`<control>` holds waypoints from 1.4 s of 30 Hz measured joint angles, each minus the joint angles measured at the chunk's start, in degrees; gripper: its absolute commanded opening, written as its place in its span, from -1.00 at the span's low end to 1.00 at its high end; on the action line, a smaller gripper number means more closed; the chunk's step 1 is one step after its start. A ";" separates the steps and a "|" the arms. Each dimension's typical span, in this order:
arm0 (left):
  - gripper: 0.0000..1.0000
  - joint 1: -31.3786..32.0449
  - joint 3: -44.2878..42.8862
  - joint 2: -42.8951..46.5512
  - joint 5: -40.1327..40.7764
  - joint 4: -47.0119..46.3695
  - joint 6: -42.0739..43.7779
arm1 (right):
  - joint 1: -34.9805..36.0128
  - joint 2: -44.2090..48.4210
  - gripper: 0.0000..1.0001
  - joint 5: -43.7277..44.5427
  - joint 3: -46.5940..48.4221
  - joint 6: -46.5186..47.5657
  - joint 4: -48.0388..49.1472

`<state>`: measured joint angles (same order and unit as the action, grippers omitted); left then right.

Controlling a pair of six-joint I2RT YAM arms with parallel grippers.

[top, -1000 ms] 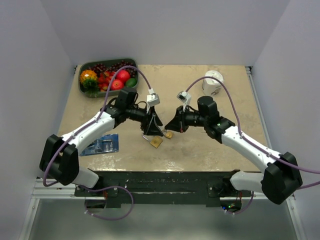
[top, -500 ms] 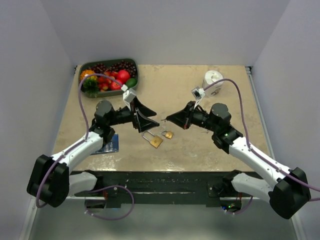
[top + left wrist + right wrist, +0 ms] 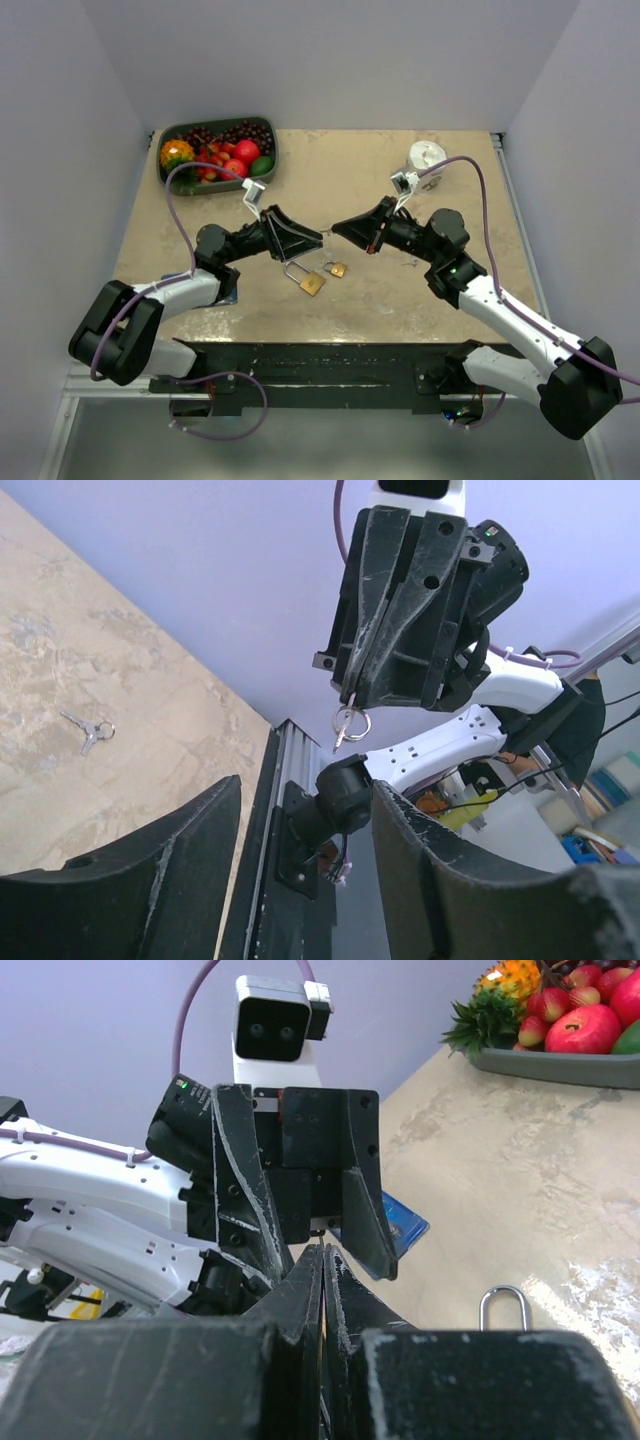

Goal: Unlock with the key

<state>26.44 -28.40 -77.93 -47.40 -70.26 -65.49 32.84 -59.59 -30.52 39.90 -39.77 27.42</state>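
Pale walls close in a beige, marbled desk (image 3: 390, 305), with a tray of fruit (image 3: 560, 1066) at its far left corner and a white roll (image 3: 426, 156) at the far right. Above the middle of the desk the two arms meet tip to tip. The right end effector (image 3: 350, 702) is closed tight, and the key (image 3: 341, 732) hangs from its fingertips on a small ring, held in the air well above the desk. The left end effector (image 3: 310, 243) faces it with its fingers (image 3: 160, 880) spread apart and nothing between them, close to the key but not touching it. Two brass padlocks lie just below the meeting point, the larger padlock (image 3: 312, 284) beside the smaller padlock (image 3: 338, 269). A second pair of keys (image 3: 88, 730) lies flat on the desk. A blue card (image 3: 402, 1228) lies under the left arm.
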 measured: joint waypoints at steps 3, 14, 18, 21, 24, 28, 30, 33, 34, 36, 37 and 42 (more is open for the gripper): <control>0.12 0.09 0.02 0.13 0.72 -1.14 -0.37 | 0.00 -0.02 -1.00 -0.02 -0.09 -0.17 0.02; 0.01 1.18 -0.02 2.67 2.27 -2.25 1.57 | 0.00 -0.68 -1.00 -0.48 -0.07 -0.28 0.09; -0.05 1.68 -0.24 2.71 2.49 -2.23 2.64 | 0.00 -0.87 -1.00 -0.48 -0.07 -0.33 0.02; -0.13 1.90 -0.35 2.71 2.54 -2.05 3.23 | 0.00 -0.87 -1.00 -0.48 -0.09 -0.33 0.02; -0.20 2.01 -0.44 2.71 2.56 -2.01 3.61 | 0.00 -0.90 -1.00 -0.48 -0.07 -0.33 0.02; -0.33 2.10 -0.44 2.71 2.71 -1.92 3.74 | 0.00 -0.90 -1.00 -0.52 -0.07 -0.33 0.04; -0.36 2.10 -0.46 2.71 2.78 -1.75 3.78 | 0.02 -0.90 -1.00 -0.55 -0.07 -0.33 0.02; -0.37 2.10 -0.48 2.71 2.91 -1.40 4.11 | 0.04 -0.90 -1.00 -0.59 -0.07 -0.33 0.02; -0.37 2.10 -0.48 2.71 2.91 -1.27 4.22 | 0.04 -0.92 -1.00 -0.66 -0.09 -0.33 0.00; -0.37 2.10 -0.50 2.71 2.91 -1.11 4.61 | 0.04 -1.05 -1.00 -0.72 -0.07 -0.33 0.02; -0.34 2.10 -0.50 2.71 2.91 -1.05 4.72 | 0.04 -1.16 -1.00 -0.74 -0.07 -0.31 0.00; -0.32 2.10 -0.57 2.71 2.97 -0.31 5.35 | 0.04 -1.70 -1.00 -1.33 -0.07 -0.31 -0.04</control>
<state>28.53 -28.97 -75.22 -44.42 -70.57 -60.14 32.88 -61.30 -31.86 39.83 -40.07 27.38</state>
